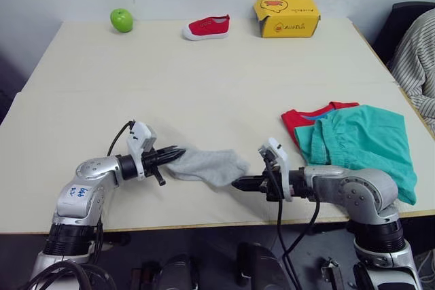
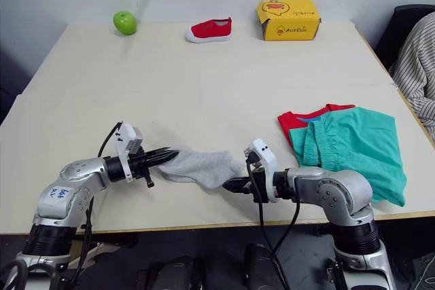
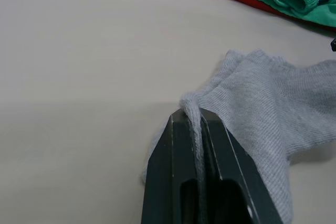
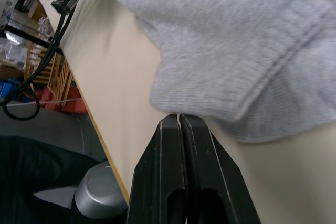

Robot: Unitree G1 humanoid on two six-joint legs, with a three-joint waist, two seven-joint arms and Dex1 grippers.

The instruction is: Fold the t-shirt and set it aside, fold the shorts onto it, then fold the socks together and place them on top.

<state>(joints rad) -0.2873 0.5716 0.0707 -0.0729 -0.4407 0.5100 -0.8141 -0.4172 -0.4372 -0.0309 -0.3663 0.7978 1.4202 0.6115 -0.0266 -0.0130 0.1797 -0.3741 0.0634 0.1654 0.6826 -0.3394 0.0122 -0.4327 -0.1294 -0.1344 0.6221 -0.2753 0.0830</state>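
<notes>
The grey socks (image 1: 207, 165) are stretched out lengthwise near the table's front edge, between my two grippers. My left gripper (image 1: 178, 153) is shut on their left edge; the left wrist view shows a fold of grey knit (image 3: 193, 109) pinched between the fingers. My right gripper (image 1: 238, 183) is shut, its tip at the socks' right lower edge with nothing seen between the fingers (image 4: 170, 129). At the right, the folded teal shorts (image 1: 363, 142) lie on the folded red t-shirt (image 1: 299, 119), which peeks out at the left and back.
A green apple (image 1: 122, 20), a small red shoe (image 1: 206, 27) and a yellow box (image 1: 286, 16) stand along the table's far edge. A person in a striped sleeve (image 1: 418, 59) sits at the right, by a dark chair (image 1: 408, 15).
</notes>
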